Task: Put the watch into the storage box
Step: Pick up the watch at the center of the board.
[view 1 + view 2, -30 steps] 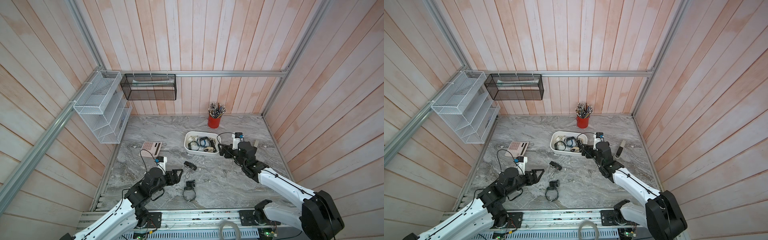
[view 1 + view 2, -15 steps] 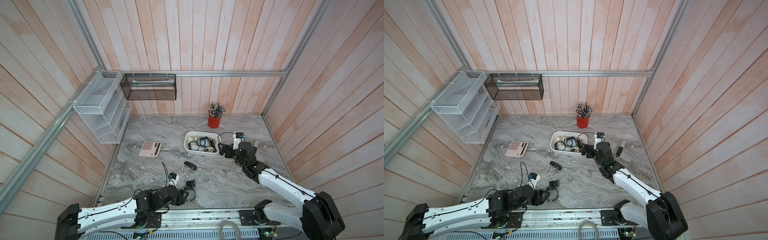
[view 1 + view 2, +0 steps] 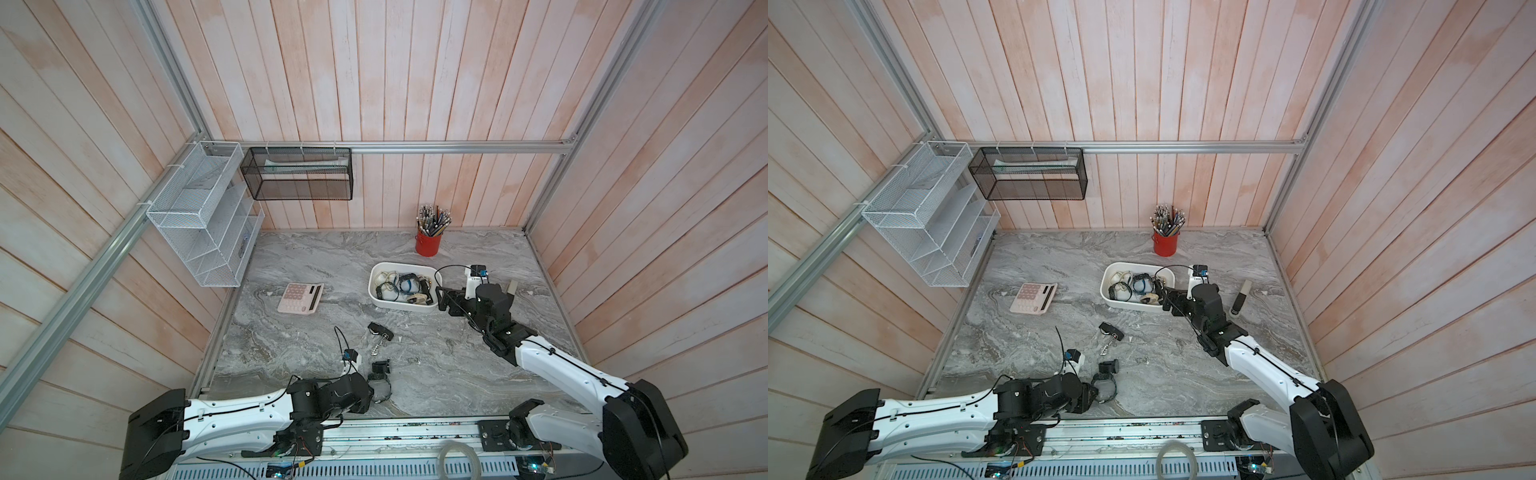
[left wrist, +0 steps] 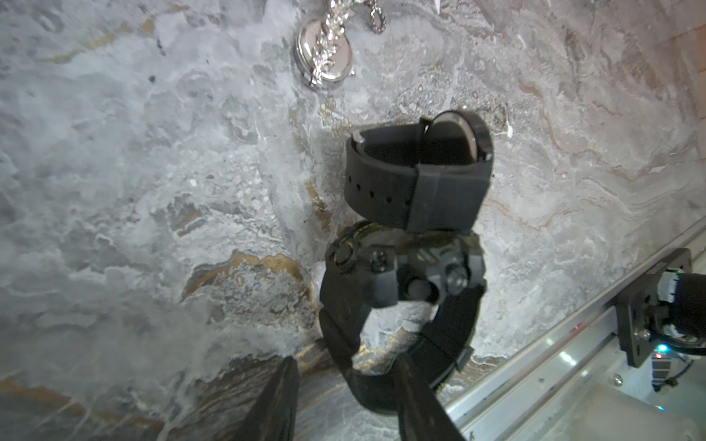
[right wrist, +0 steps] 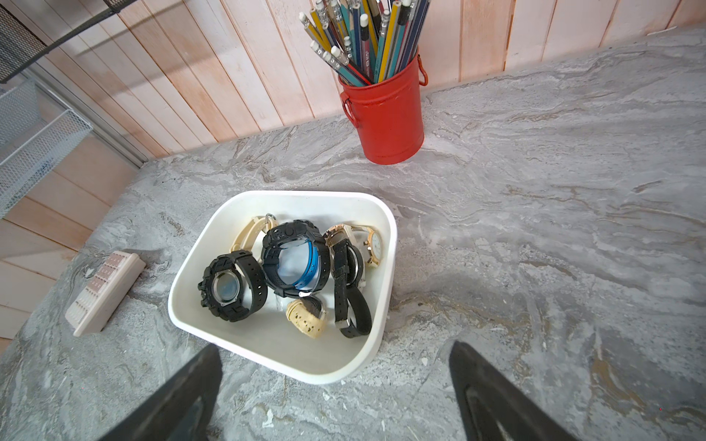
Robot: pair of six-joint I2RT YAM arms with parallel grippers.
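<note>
Farthest left, at the table's 9 o'clock: white wire rack [image 3: 203, 224] on the wall, pink calculator [image 3: 300, 298] flat on the marble table [image 3: 436, 365] toward 4 o'clock of it. Next, at the 6 o'clock edge: left gripper [image 4: 345, 359], low over the table, jaws about half-wide, straddling the strap [image 4: 338, 340] of the chunky black watch [image 4: 401, 275]; grips nothing yet, bare marble showing between one finger [image 4: 279, 397] and the strap. Same watch on its side, well apart from the storage box [image 3: 399, 306], far off toward 12 o'clock. Touching it at its 12 o'clock: second black watch [image 4: 416, 179], strap closed into a ring. Beyond, further toward 12 o'clock: silver pocket watch [image 4: 324, 53] with chain. Right of centre: storage box itself, white, holding a heap of black and cream watches [image 5: 294, 263]. Near its 1 o'clock: red pen cup [image 3: 428, 245] full of pencils [image 5: 363, 38]. Just beside the box's 3 o'clock end: right gripper [image 5: 336, 349], spread wide, holding nothing. Farthest right, at 3 o'clock of that gripper: slim grey-and-black stick [image 3: 1241, 297]; cannot tell what.
</note>
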